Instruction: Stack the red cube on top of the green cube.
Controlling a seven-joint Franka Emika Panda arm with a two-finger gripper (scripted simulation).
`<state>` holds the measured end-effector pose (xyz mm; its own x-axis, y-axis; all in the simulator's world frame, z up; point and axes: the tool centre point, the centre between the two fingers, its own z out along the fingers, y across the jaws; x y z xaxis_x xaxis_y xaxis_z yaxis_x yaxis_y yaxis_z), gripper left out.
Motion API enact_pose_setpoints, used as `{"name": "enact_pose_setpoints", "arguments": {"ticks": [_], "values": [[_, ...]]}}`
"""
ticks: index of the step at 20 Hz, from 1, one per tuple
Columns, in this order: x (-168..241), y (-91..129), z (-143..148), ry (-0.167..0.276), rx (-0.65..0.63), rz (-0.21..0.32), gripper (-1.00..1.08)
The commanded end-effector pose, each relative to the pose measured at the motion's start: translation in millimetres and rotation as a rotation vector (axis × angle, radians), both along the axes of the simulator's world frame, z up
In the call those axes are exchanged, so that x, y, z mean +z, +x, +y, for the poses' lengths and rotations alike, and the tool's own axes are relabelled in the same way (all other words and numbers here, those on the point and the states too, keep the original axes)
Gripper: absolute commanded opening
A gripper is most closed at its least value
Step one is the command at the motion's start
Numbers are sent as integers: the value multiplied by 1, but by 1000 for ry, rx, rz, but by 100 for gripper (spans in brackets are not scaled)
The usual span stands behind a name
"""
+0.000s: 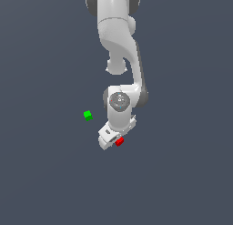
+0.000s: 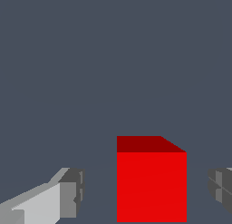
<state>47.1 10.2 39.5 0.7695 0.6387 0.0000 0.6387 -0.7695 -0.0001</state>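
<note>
The red cube (image 1: 119, 141) lies on the grey floor, partly hidden under my white gripper (image 1: 113, 140). In the wrist view the red cube (image 2: 152, 184) stands between my two fingers, with a gap on each side. One grey fingertip (image 2: 72, 191) shows on one side and the other (image 2: 221, 189) at the frame's edge. My gripper (image 2: 146, 191) is open around the cube and not touching it. The green cube (image 1: 88, 115) sits alone on the floor, toward the exterior view's left and farther up from the gripper. It does not show in the wrist view.
The white arm (image 1: 119, 46) comes down from the top of the exterior view. The floor (image 1: 182, 174) is plain dark grey.
</note>
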Motion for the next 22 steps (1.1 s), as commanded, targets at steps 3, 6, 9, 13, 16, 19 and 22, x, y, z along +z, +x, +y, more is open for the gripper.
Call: {"name": "enact_pose_setpoints", "arguments": {"ticks": [3, 6, 9, 13, 16, 19, 22], "values": [[-17, 0, 0, 0, 2, 0, 100], [-20, 1, 0, 0, 2, 0, 100], [-20, 1, 0, 0, 2, 0, -100], [-20, 1, 0, 0, 2, 0, -100], [-20, 1, 0, 0, 2, 0, -100], [-19, 1, 0, 0, 2, 0, -100], [-15, 1, 0, 0, 2, 0, -100]]}}
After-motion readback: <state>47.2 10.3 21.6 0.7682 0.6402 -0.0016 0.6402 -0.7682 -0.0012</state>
